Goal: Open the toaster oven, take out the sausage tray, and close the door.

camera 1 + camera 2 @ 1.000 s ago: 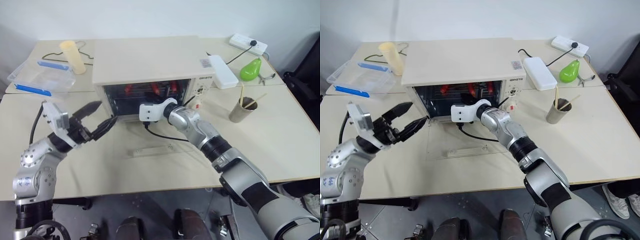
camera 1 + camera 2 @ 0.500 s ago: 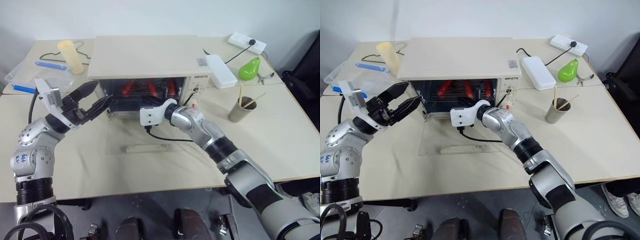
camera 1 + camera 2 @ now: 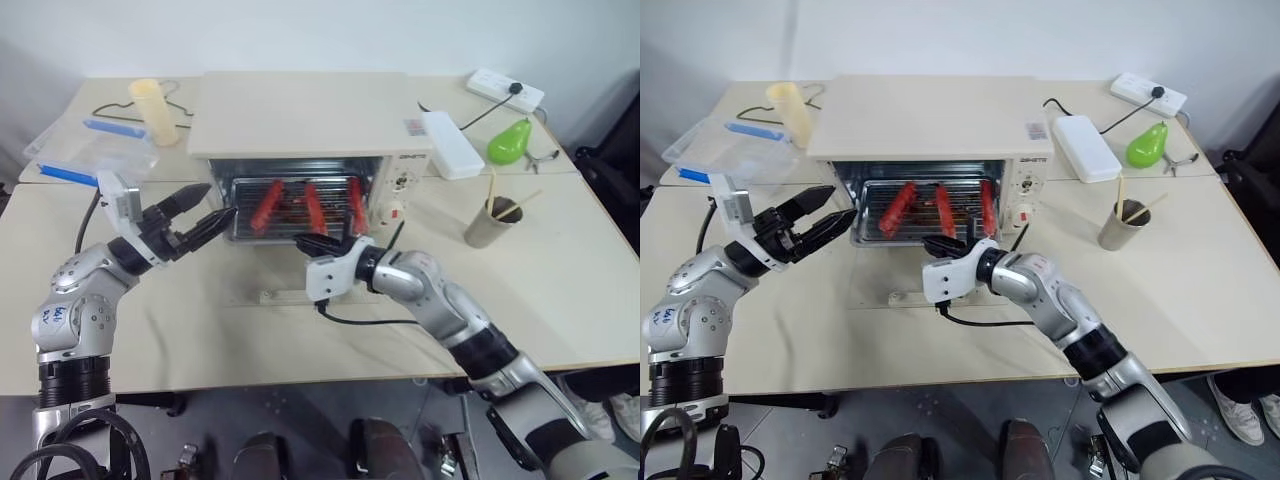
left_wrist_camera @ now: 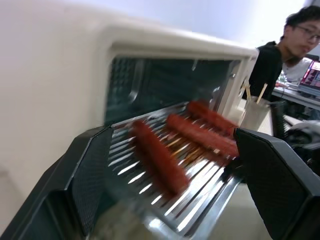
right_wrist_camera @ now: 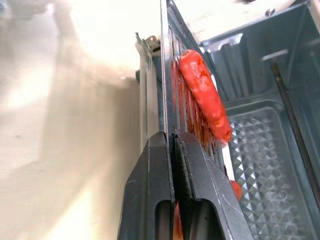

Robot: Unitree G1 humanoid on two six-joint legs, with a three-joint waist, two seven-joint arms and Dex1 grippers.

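Observation:
The cream toaster oven (image 3: 300,115) stands at the back middle of the table. Its glass door (image 3: 262,282) lies open flat on the table in front of it. The shiny sausage tray (image 3: 287,222) sticks partly out of the opening and carries three red sausages (image 3: 263,205). My right gripper (image 3: 318,243) is shut on the tray's front rim; the right wrist view shows its fingers (image 5: 156,165) pinched on the thin metal edge. My left gripper (image 3: 220,200) hangs open at the oven's left front corner, touching nothing, and looks over the tray (image 4: 150,190).
A clear plastic box with blue clips (image 3: 90,150) and a cream cup (image 3: 155,98) sit at the back left. At the right are a white adapter (image 3: 450,145), a green pear (image 3: 510,140), a power strip (image 3: 505,88) and a metal cup with sticks (image 3: 490,220). A person (image 4: 285,45) sits beyond the table.
My right gripper has drawn back toward me with the tray's rim in it, and the tray has slid partly out of the oven. The left gripper stays open beside the oven.

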